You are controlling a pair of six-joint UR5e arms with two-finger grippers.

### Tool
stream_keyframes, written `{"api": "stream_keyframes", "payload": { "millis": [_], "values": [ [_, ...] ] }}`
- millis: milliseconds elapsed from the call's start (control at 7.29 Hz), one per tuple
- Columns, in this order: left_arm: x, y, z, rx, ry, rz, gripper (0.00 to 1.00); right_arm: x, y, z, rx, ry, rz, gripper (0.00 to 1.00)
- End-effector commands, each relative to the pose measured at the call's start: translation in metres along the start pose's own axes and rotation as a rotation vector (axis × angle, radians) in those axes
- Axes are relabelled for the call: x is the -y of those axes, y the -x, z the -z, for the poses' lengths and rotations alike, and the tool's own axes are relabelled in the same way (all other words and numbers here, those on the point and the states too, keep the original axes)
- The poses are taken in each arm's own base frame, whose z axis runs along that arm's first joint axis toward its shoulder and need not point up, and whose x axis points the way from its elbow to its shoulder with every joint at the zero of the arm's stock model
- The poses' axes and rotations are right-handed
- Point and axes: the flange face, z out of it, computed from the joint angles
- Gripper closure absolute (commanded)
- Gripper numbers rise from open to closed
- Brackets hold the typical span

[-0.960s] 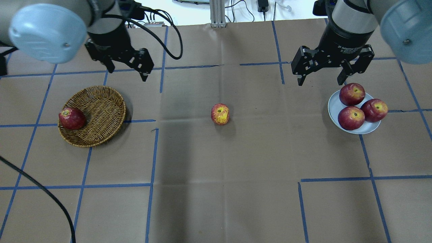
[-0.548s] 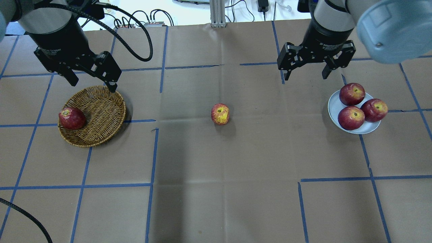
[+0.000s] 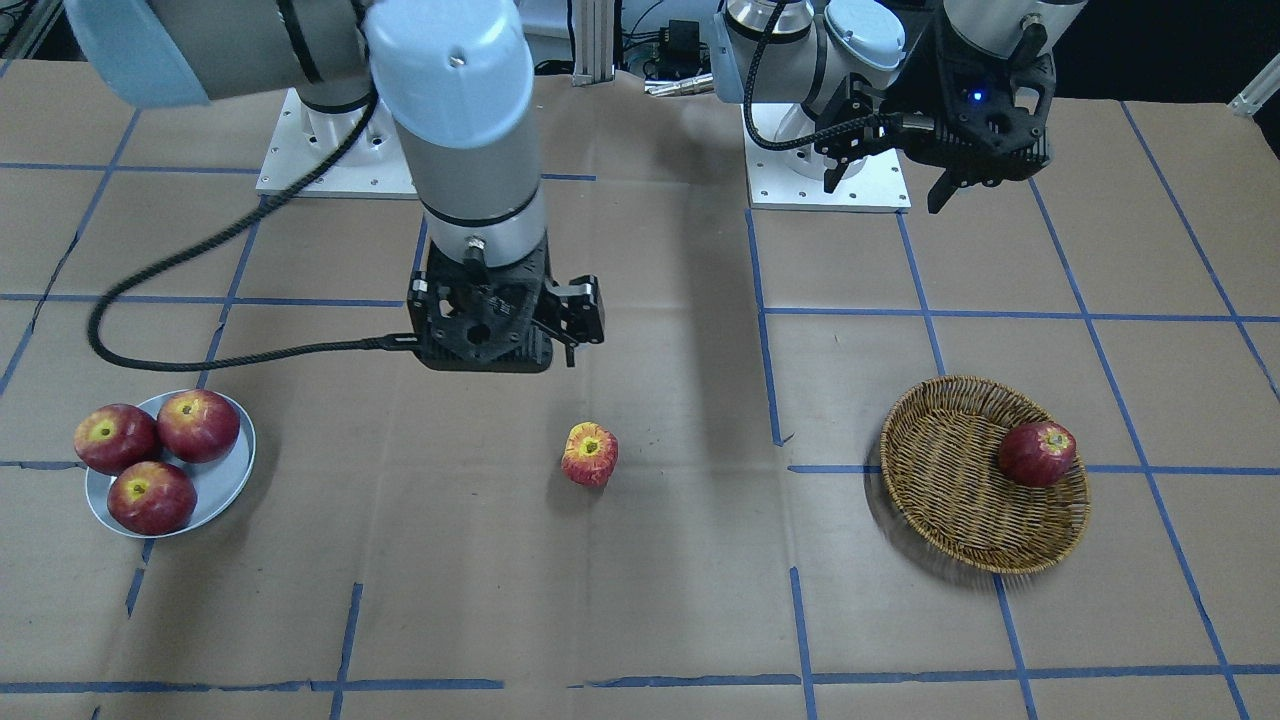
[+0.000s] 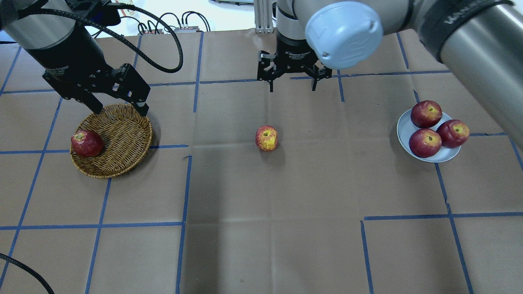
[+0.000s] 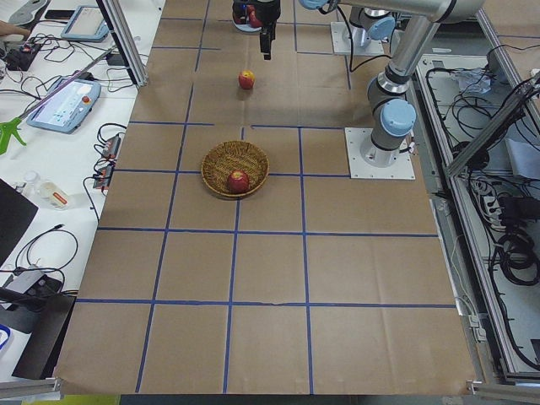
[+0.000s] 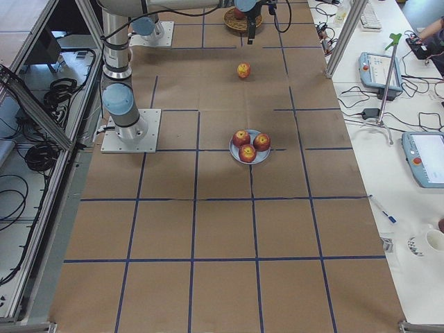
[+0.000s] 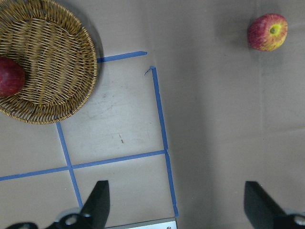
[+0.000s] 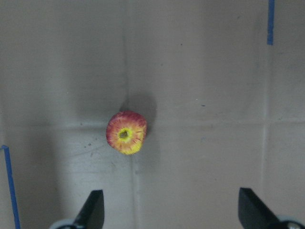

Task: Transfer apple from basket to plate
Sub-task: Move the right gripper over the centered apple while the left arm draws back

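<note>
The stripy red-and-yellow apple (image 4: 266, 138) sits on the brown paper table (image 4: 261, 228), well apart from the round woven basket (image 4: 126, 134). The right gripper (image 4: 292, 87) hangs above the apple, a little off to one side, fingers spread wide. I think it should line up first, go straight down, then squeeze softly. The left gripper (image 4: 120, 110), well apart from the apple, is spread too.

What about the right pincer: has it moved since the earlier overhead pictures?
Yes. In the overhead view the right pincer went left, away from the plate, and now hangs beyond the striped apple.

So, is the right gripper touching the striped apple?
Apart. The right wrist view shows the striped apple lying on bare paper, clear of the right gripper and its open jaws.
</note>
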Motion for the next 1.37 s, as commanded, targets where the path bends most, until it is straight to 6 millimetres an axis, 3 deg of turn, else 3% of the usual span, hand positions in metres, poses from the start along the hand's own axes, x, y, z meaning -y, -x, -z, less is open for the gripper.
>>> {"api": "stream_keyframes", "payload": {
  "millis": [0, 137, 411, 548, 685, 960, 1097, 1234],
  "values": [
    [0.010, 0.000, -0.022, -0.015, 0.039, 0.003, 0.00, 0.019, 0.046, -0.059, -0.004, 0.005, -0.019, 0.00],
    [-0.003, -0.004, -0.017, 0.038, 0.027, -0.024, 0.00, 0.023, 0.048, -0.079, -0.014, 0.029, -0.010, 0.00],
    [0.020, -0.019, -0.024, 0.085, -0.088, -0.076, 0.00, 0.022, 0.047, -0.125, -0.015, 0.031, -0.012, 0.00],
    [0.015, -0.024, -0.027, 0.084, -0.086, -0.083, 0.00, 0.020, 0.046, -0.138, -0.010, 0.018, -0.012, 0.00],
    [0.014, -0.025, -0.025, 0.081, -0.090, -0.083, 0.00, 0.008, 0.037, -0.178, 0.010, -0.035, -0.005, 0.00],
    [0.019, -0.024, -0.020, 0.084, -0.099, -0.083, 0.00, 0.000, 0.033, -0.190, -0.019, -0.045, -0.010, 0.00],
    [0.009, -0.027, -0.013, 0.086, -0.108, -0.085, 0.00, -0.001, 0.032, -0.209, -0.030, -0.015, -0.001, 0.00],
    [0.013, -0.026, -0.010, 0.086, -0.113, -0.082, 0.00, 0.001, 0.034, -0.220, -0.026, -0.013, -0.001, 0.00]
  ]
}}
